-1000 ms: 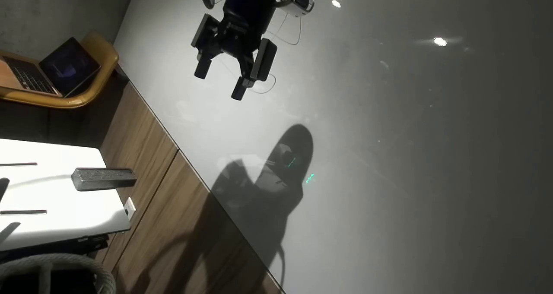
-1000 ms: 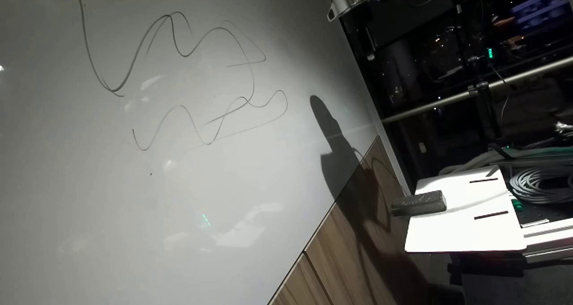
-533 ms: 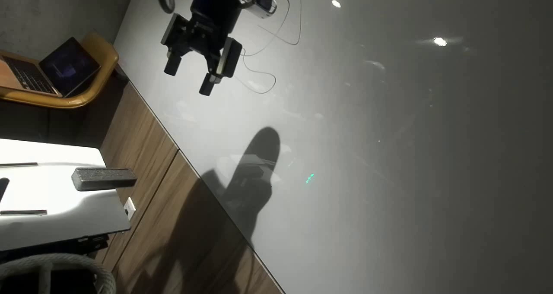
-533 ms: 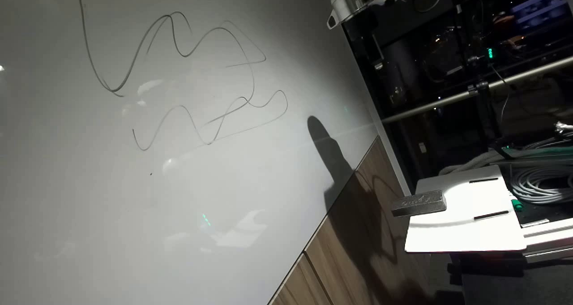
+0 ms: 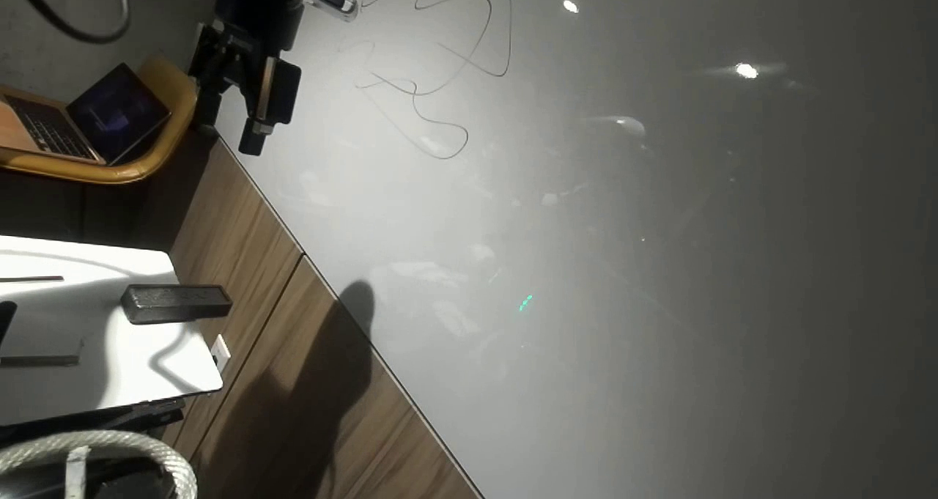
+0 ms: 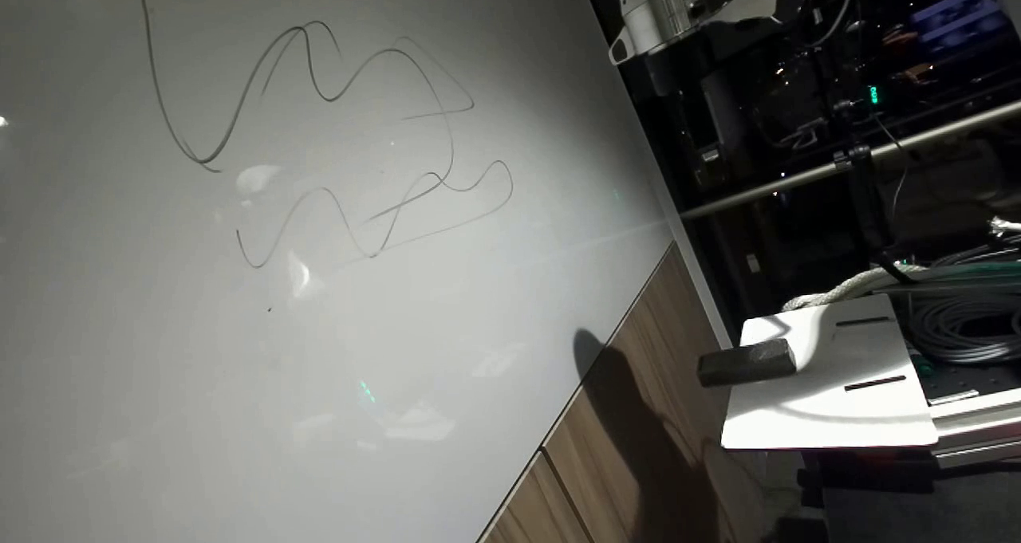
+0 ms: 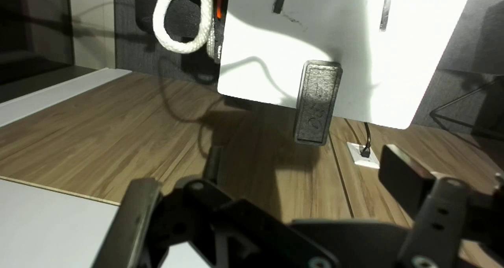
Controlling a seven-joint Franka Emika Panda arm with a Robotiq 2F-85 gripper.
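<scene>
My gripper [image 5: 231, 124] is open and empty, in the air near the left edge of the glossy whiteboard [image 5: 586, 352]. In the wrist view the spread fingers [image 7: 309, 173] have wood panelling between them. A dark grey block [image 7: 318, 102], like an eraser, lies on a white plate [image 7: 260, 75] beyond the fingers, one end jutting past the plate's edge. The block [image 5: 176, 303] [image 6: 747, 362] and plate [image 5: 146, 264] [image 6: 829, 419] show in both exterior views. Thin dark wavy lines [image 6: 311, 71] are drawn on the whiteboard. In that view the gripper is hard to make out against the dark background.
Wood panels [image 5: 249, 323] run below the whiteboard, with a wall outlet [image 7: 364, 156] and plugged cable. A laptop [image 5: 117, 114] rests on a yellow chair [image 5: 176, 92]. A white rope loop [image 7: 185, 47] stands beside the plate. Coiled grey cables [image 6: 965, 336] lie behind it.
In an exterior view the open gripper has moved left, off the drawn lines toward the chair. Its shadow has slid down off most of the whiteboard onto the wood. Block and plate have not moved.
</scene>
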